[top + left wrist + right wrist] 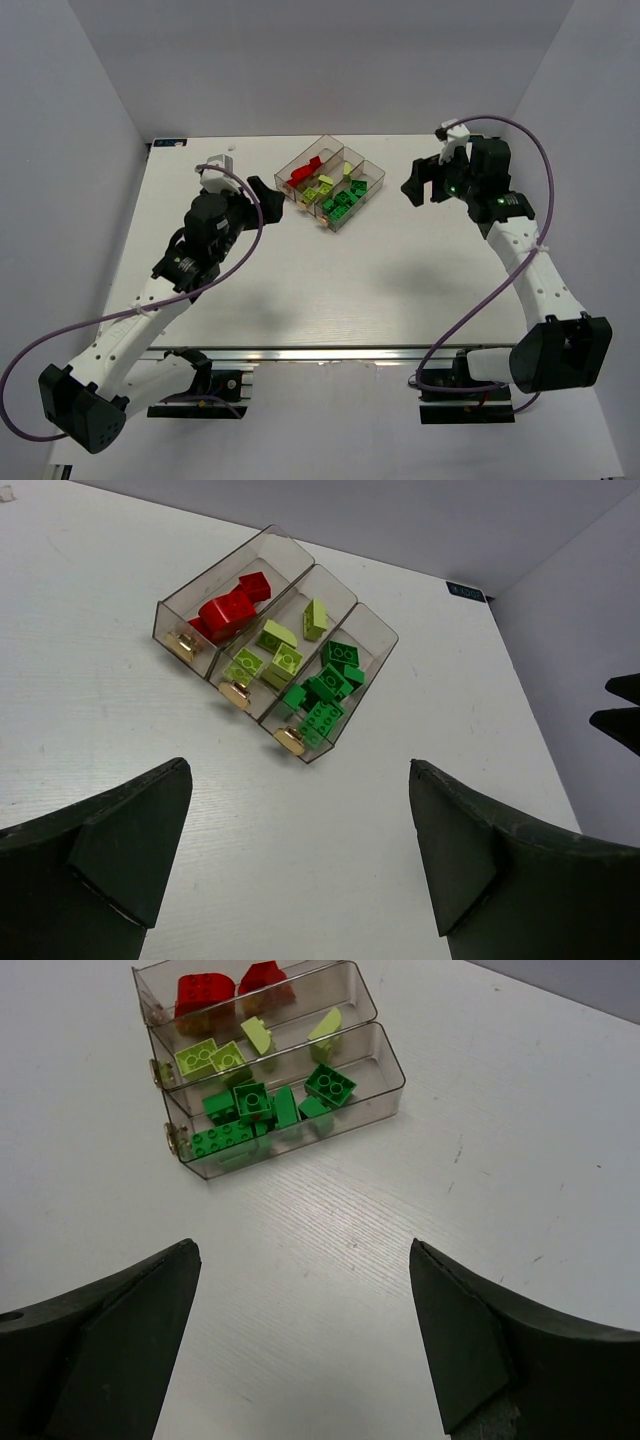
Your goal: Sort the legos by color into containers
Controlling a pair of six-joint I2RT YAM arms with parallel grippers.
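Observation:
The containers [366,164] are three joined clear smoky compartments at the table's far middle. Red legos [303,172] fill the left one, yellow-green legos [325,186] the middle one and dark green legos [342,204] the right one. The left wrist view shows the same containers [361,685] with red [228,608], yellow-green [275,650] and dark green [325,685] bricks. My left gripper [262,195] [300,770] hovers open and empty just left of them. My right gripper [420,185] [303,1248] is open and empty to their right, looking at the containers [392,1060].
Gold knobs [236,692] stick out of the compartments' near ends. A small dark label [466,591] marks the table's far left corner. Grey walls close in the table on three sides. Purple cables loop from both arms.

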